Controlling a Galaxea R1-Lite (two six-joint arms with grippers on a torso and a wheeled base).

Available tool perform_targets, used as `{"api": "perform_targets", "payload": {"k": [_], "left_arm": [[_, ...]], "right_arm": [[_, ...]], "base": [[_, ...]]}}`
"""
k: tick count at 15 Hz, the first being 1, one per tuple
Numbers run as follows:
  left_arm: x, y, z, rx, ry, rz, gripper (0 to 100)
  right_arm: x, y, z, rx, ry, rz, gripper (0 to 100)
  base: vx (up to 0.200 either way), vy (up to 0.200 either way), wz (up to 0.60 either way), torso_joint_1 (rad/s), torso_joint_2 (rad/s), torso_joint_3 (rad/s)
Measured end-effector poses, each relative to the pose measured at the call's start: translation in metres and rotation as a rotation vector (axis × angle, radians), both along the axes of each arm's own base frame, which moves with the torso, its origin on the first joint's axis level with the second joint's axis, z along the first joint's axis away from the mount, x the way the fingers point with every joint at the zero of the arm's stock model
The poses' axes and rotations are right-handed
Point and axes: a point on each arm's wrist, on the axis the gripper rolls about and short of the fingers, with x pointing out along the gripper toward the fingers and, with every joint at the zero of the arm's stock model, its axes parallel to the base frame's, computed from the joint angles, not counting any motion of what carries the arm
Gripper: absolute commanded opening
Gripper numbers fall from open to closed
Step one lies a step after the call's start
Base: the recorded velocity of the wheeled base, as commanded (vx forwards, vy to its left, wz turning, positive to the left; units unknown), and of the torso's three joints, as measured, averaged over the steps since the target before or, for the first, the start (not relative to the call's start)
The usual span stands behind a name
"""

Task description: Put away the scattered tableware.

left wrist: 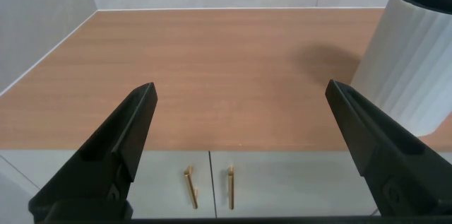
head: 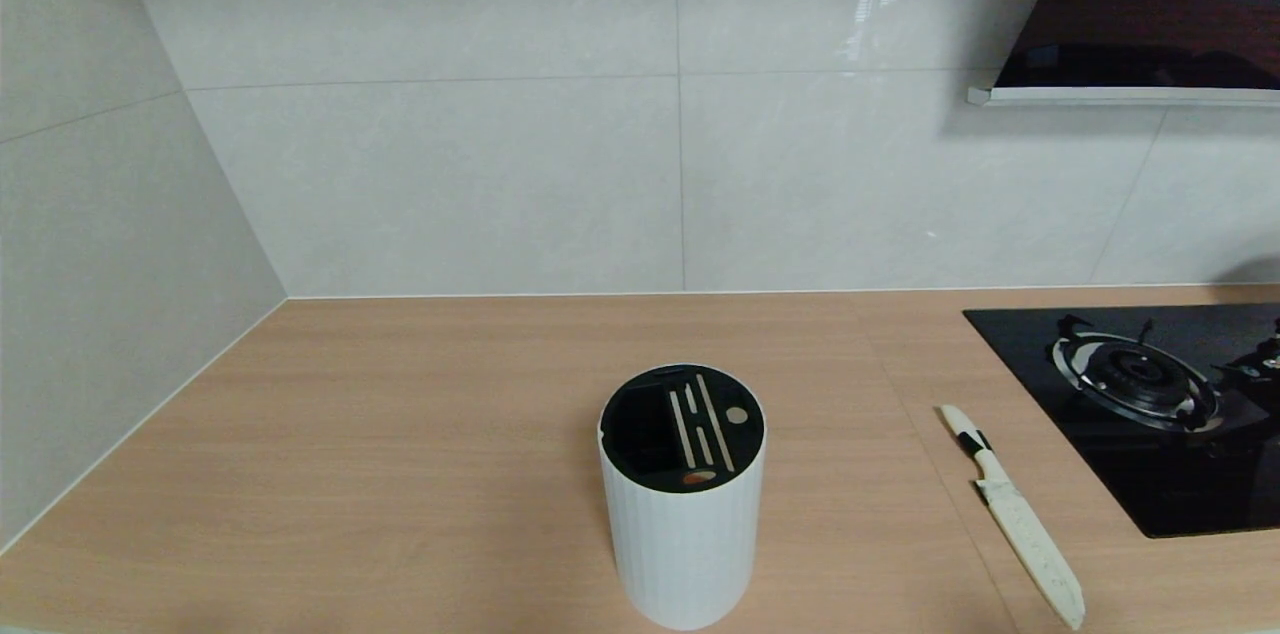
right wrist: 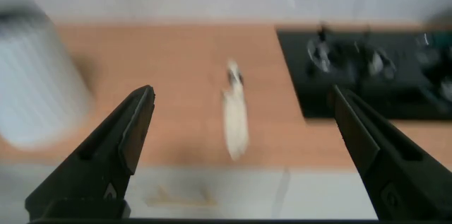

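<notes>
One knife [head: 1010, 512] lying loose on the table [head: 400, 414]
It lies flat between the ribbed white holder [head: 685, 514] and the black stove [head: 1120, 484], touching neither. Left tool [left wrist: 240, 86] and right tool [right wrist: 243, 90] are both spread wide near the table's front edge, pinching nothing.

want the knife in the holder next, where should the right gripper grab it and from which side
Probably the handle of the knife, its far end, with the right gripper coming straight down, jaws across it. It lies flat on the counter, blade toward the near edge.
</notes>
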Motion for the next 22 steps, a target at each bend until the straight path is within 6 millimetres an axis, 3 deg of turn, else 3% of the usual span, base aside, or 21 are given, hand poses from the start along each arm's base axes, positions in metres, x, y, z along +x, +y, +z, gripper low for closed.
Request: {"api": "perform_targets", "payload": {"k": [2, 4, 9, 15, 22], "left_arm": [[0.0, 0.0, 0.0, 0.0, 0.0, 0.0, 100], [0.0, 0.0, 0.0, 0.0, -0.001, 0.0, 100], [0.0, 0.0, 0.0, 0.0, 0.0, 0.0, 100], [0.0, 0.0, 0.0, 0.0, 0.0, 0.0, 100], [0.0, 0.0, 0.0, 0.0, -0.001, 0.0, 100]], "right_arm": [[0.009, 0.0, 0.026, 0.002, 0.039, 0.02, 100], [0.031, 0.0, 0.039, -0.003, 0.17, 0.016, 100], [0.114, 0.003, 0.047, -0.027, 0.562, 0.01, 100], [0.205, 0.007, 0.012, -0.065, 0.883, 0.021, 100], [0.283, 0.012, -0.046, -0.101, 0.928, 0.022, 100]], "base": [[0.0, 0.0, 0.0, 0.0, 0.0, 0.0], [0.0, 0.0, 0.0, 0.0, 0.0, 0.0], [0.0, 0.0, 0.0, 0.0, 0.0, 0.0], [0.0, 0.0, 0.0, 0.0, 0.0, 0.0], [0.0, 0.0, 0.0, 0.0, 0.0, 0.0]]}}
